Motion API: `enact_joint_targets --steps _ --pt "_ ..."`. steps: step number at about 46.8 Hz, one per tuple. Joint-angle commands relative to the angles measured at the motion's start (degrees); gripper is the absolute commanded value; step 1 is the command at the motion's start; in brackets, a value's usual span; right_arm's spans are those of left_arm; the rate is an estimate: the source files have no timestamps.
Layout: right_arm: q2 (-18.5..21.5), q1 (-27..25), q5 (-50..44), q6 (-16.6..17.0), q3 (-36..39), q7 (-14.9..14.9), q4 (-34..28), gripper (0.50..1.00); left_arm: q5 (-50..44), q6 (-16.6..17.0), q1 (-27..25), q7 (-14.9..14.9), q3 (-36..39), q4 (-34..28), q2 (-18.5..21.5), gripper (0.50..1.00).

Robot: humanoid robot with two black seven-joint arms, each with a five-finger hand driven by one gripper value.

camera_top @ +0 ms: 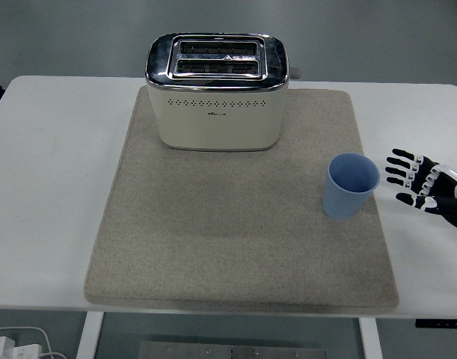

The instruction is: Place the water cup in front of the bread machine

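White and smooth, the tabletop (48,187) fills most of the head view, with grey floor behind its far edge and a large rectangular beige felt mat (235,239) laid across its middle, reaching almost to the near edge.

At the right edge of the tabletop the fingers (405,166) of the right hand (426,187) are spread wide and hold nothing; black with pale joint segments, they point toward the mat's right edge. The hand is over bare tabletop just off the mat, and only a little of the black arm behind it shows before the picture's edge cuts it off.

Just beside the fingertips, but apart from them, stands the light blue plastic water cup (350,185). It is upright with its open mouth up, on the mat near the mat's right edge, about midway between the mat's far and near edges (its inside looks empty).

Well apart from the cup, at the mat's far edge and a little left of the mat's centre, sits the cream two-slot bread machine with a polished chrome top (217,91). Its long perforated side faces the near edge of the tabletop.

Below the near left corner of the tabletop lies a white power strip with cable (15,345) on the floor.
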Motion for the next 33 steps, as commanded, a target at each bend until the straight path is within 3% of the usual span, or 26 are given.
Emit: enact_joint_targets --steps 1,25,33 --pt "-0.15 -0.69 0.00 -0.75 0.10 0.00 1.69 0.928 0.00 0.00 0.00 0.03 0.05 0.00 0.00 1.000" --pt "0.02 -1.75 0.08 -8.04 0.19 0.00 9.34 0.926 0.00 -0.09 -0.09 0.03 0.05 -0.26 0.00 1.000" --pt "0.29 -1.75 0.08 -8.75 0.19 0.00 9.69 0.928 0.00 -0.09 -0.09 0.03 0.05 -0.26 0.00 1.000"
